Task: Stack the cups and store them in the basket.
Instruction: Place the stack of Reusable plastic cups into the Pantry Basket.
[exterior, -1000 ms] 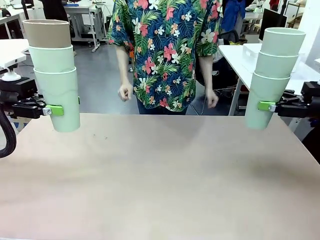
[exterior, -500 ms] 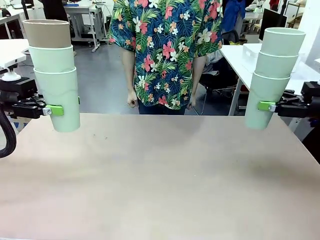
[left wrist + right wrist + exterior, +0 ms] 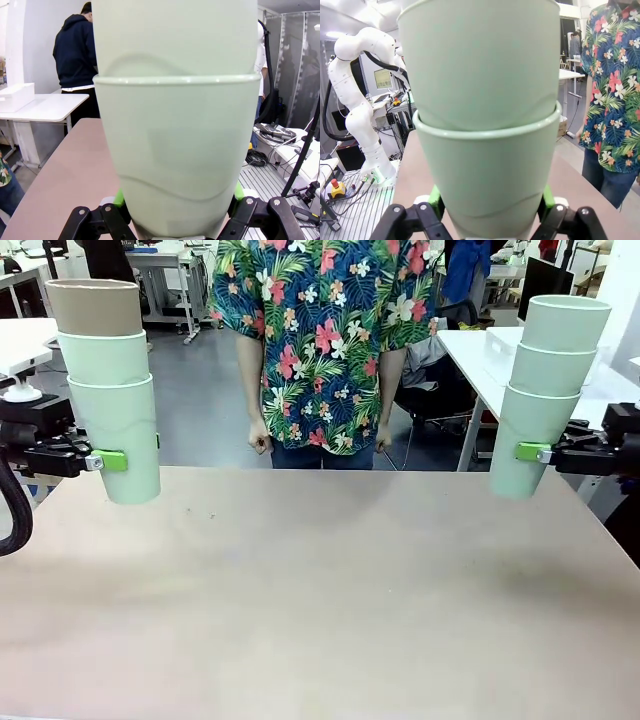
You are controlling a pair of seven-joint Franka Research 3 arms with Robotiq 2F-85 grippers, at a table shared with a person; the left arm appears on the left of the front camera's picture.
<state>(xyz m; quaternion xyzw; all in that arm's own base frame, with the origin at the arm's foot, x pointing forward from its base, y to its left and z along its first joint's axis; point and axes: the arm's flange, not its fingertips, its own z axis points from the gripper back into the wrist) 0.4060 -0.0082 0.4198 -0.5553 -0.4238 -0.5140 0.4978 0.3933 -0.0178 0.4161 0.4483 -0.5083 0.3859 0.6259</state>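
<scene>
Cups L (image 3: pixel 108 390), cups R (image 3: pixel 545 390) over table (image 3: pixel 320 600) — person (image 3: pixel 320 340) behind

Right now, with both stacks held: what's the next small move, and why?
Probably swing the right hand inward, carrying its green stack toward the middle of the table. The left hand grips a second stack, tan cup on top. Both hang above the table at opposite sides, so they likely need joining first.

Change noted: person at the far side.
The person (image 3: pixel 318 340) has shifted toward picture left; the picture-left hand (image 3: pixel 260 443) and the other hand (image 3: pixel 383 443), formerly swung outward, now hang lower, close to the body.
</scene>
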